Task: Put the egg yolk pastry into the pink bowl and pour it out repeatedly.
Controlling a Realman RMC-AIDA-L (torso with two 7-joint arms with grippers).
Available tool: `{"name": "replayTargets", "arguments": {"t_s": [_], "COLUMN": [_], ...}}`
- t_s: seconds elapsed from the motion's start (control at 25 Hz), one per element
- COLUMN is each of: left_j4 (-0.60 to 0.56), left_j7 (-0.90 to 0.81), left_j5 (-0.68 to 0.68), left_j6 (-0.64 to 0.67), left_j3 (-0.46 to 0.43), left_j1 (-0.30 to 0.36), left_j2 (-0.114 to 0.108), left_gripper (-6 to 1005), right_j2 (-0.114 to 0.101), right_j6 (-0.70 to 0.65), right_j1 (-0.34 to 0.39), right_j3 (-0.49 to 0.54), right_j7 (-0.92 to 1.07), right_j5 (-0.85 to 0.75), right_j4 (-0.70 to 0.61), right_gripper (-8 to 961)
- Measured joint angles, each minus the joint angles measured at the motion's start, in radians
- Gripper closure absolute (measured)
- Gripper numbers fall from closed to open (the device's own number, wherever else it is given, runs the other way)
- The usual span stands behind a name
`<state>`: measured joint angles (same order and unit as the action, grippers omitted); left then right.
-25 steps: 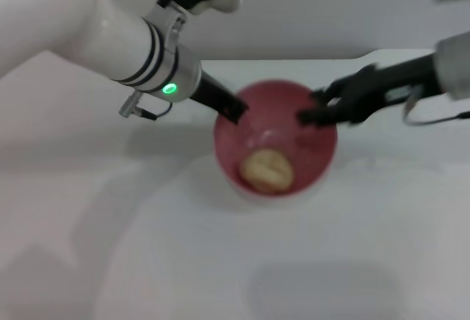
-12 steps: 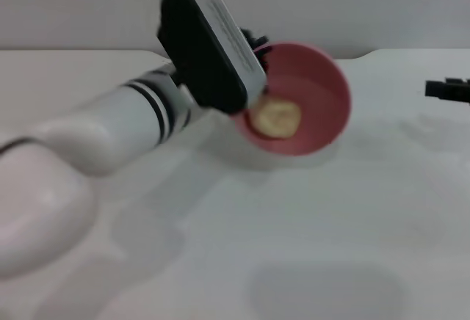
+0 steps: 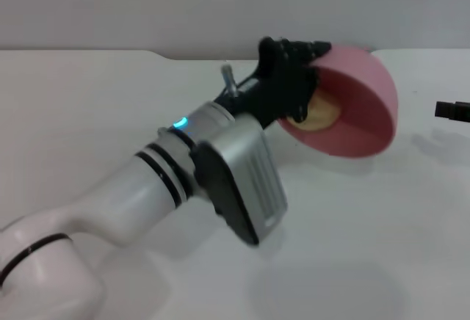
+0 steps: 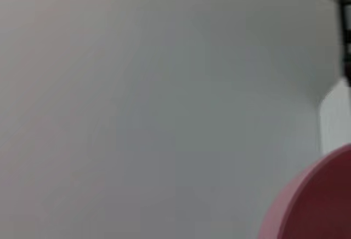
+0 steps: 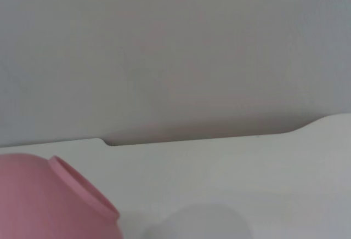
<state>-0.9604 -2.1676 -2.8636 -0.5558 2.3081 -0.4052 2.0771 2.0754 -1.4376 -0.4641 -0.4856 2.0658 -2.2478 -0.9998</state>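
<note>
The left gripper [image 3: 297, 78] is clamping its black fingers on the far-left rim of the pink bowl [image 3: 360, 114], holding it up off the white table [image 3: 367, 224] and tipped steeply on its side, so the opening is facing left toward the arm. The egg yolk pastry [image 3: 317, 111] is sitting inside the bowl, against the lower part of the wall just beside the fingers, partly hidden by them. The right gripper [image 3: 454, 109] is showing only as a dark tip at the far right edge, well apart from the bowl; I cannot tell how far it is open.
</note>
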Motion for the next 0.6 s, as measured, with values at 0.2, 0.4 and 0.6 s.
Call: {"name": "replayTargets", "arguments": {"t_s": [0.2, 0.4, 0.6], "left_j4": [0.082, 0.115, 0.128], "left_j7": [0.197, 0.289, 0.307], "left_j5": [0.067, 0.19, 0.272], "left_j6": [-0.022, -0.086, -0.092], "left_j3": [0.065, 0.102, 0.12], "left_j1": [-0.055, -0.078, -0.09], "left_j2": [0.001, 0.002, 0.002], "left_gripper": [1000, 1001, 1001], "right_j2": [0.0, -0.001, -0.001], "right_j6": [-0.001, 0.001, 0.007], "right_j1": [-0.004, -0.01, -0.013], "right_j3": [0.001, 0.001, -0.007], "right_j7": [0.001, 0.001, 0.001], "right_j5": [-0.001, -0.001, 0.0], "right_j4": [0.01, 0.01, 0.011], "right_gripper": [411, 403, 395]}}
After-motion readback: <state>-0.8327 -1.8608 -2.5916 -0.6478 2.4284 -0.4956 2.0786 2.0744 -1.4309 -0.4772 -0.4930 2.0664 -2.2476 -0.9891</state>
